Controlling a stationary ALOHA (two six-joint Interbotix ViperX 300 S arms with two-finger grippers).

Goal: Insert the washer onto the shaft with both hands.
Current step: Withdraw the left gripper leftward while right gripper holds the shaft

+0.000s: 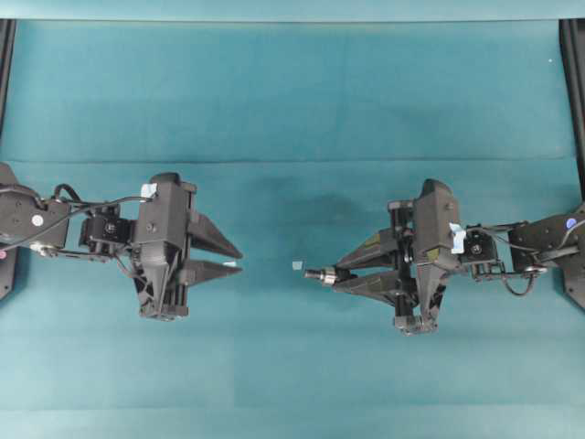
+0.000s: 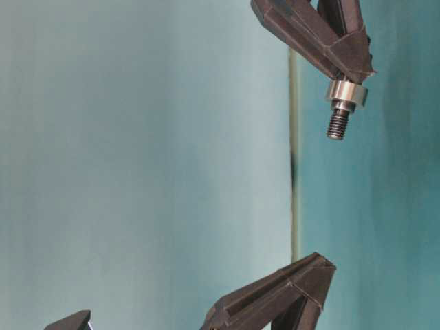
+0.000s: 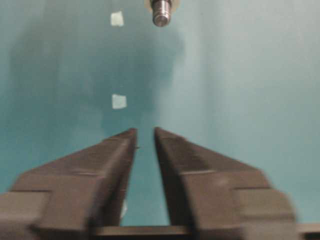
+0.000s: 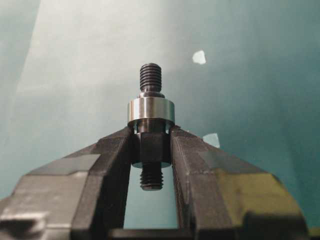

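My right gripper (image 4: 150,134) is shut on the dark hex body of the shaft (image 4: 150,78), which sticks out past the fingertips, threaded end forward. The silvery washer (image 4: 150,111) sits around the shaft, right against the fingertips. From overhead, the right gripper (image 1: 335,273) points left with the shaft (image 1: 319,274) at its tip. In the table-level view the washer (image 2: 346,91) rings the shaft (image 2: 337,124). My left gripper (image 1: 239,260) faces it, well apart. Its fingers stand a little apart with nothing between them; in the left wrist view the gripper (image 3: 145,131) looks toward the shaft end (image 3: 161,13).
A small pale tape scrap (image 1: 297,265) lies on the teal cloth between the two grippers; two scraps (image 3: 118,101) (image 3: 117,18) show in the left wrist view. Black frame posts (image 1: 573,91) stand at the table's far corners.
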